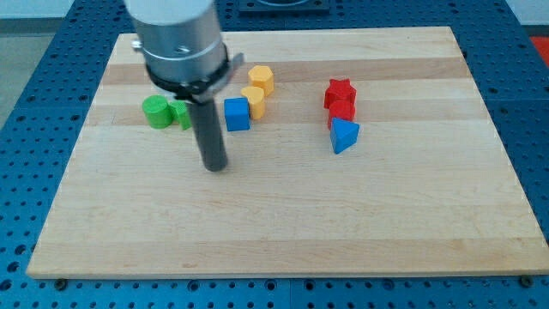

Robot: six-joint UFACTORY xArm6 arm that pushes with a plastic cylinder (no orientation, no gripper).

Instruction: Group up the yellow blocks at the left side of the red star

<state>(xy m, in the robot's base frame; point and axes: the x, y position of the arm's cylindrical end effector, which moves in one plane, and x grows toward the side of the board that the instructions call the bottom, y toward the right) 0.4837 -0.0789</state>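
Two yellow blocks lie near the view's top middle: a yellow hexagon-like block (262, 79) and a second yellow block (254, 100) just below it, touching or nearly so. The red star (340, 90) lies to their right, with a gap between. A second red block (342, 112) sits right below the star. My tip (215, 167) rests on the board, below and left of the yellow blocks, apart from them. The rod rises to a grey mount that hides part of the board at the top left.
A blue cube (237, 114) touches the lower yellow block's left side. A blue triangle (344, 136) lies below the red blocks. Two green blocks (157, 112) (181, 114) sit at the left, one partly behind the rod. The wooden board (283, 232) lies on a blue pegboard.
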